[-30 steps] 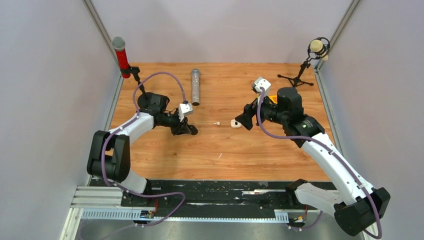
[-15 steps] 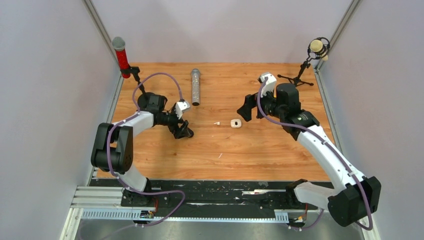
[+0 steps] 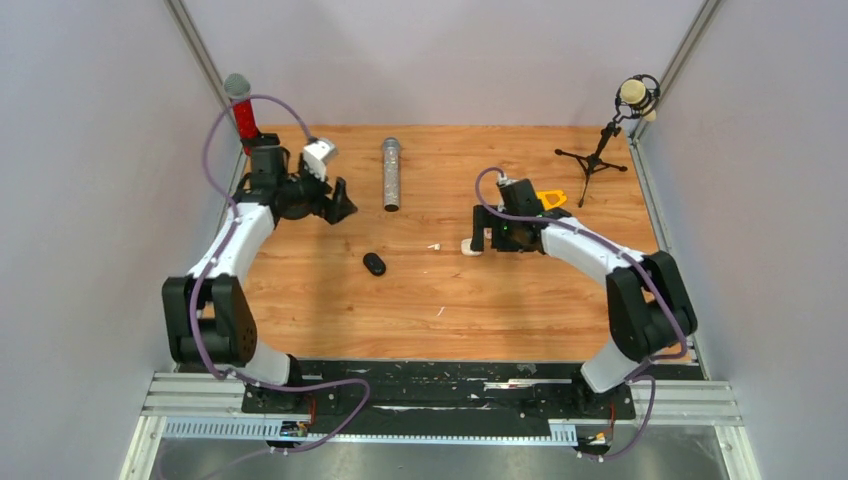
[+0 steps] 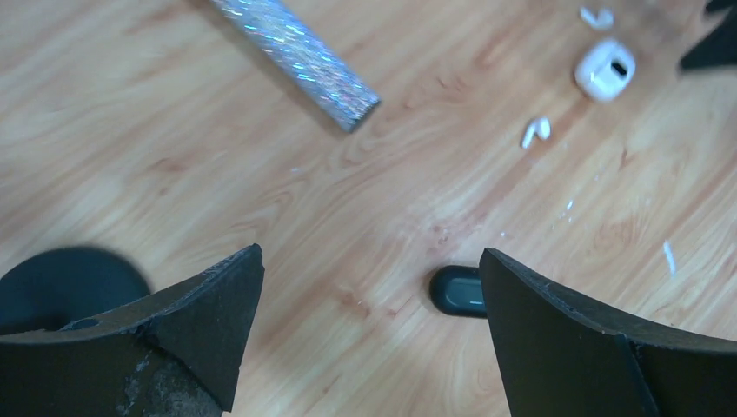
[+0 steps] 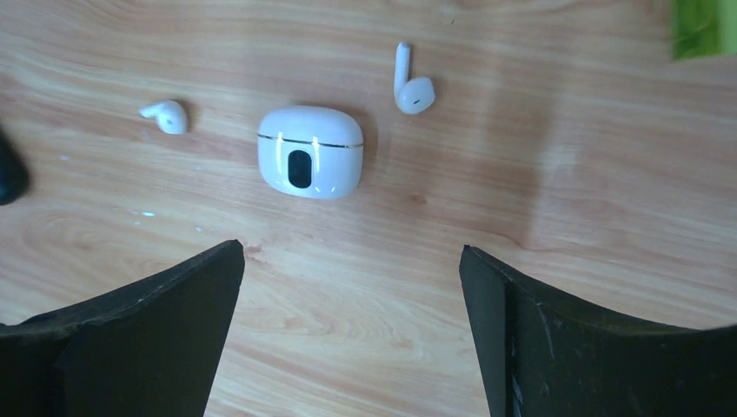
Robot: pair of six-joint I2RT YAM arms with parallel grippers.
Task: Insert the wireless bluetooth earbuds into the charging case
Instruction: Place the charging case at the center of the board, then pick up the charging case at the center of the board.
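Observation:
A closed white charging case (image 5: 310, 163) lies on the wooden table, with one white earbud (image 5: 167, 115) to its left and a stemmed white earbud (image 5: 410, 87) to its upper right. My right gripper (image 5: 352, 252) hovers open just short of the case, holding nothing. In the top view it (image 3: 483, 238) stands right beside the white case (image 3: 468, 246). A closed black case (image 3: 373, 263) lies alone nearer the left. My left gripper (image 3: 338, 205) is open and empty, raised at the far left; its wrist view shows the black case (image 4: 454, 291) partly behind one finger.
A silver microphone (image 3: 390, 175) lies at the back middle. A red microphone (image 3: 240, 105) on a stand sits at the back left, a beige one on a tripod (image 3: 600, 150) at the back right. A yellow object (image 3: 550, 197) sits behind my right wrist. A white sliver (image 3: 440, 311) lies nearer the front.
My left gripper opened, left the black case on the table and drew back to the far left. My right gripper opened wide and its arm swung in beside the white case.

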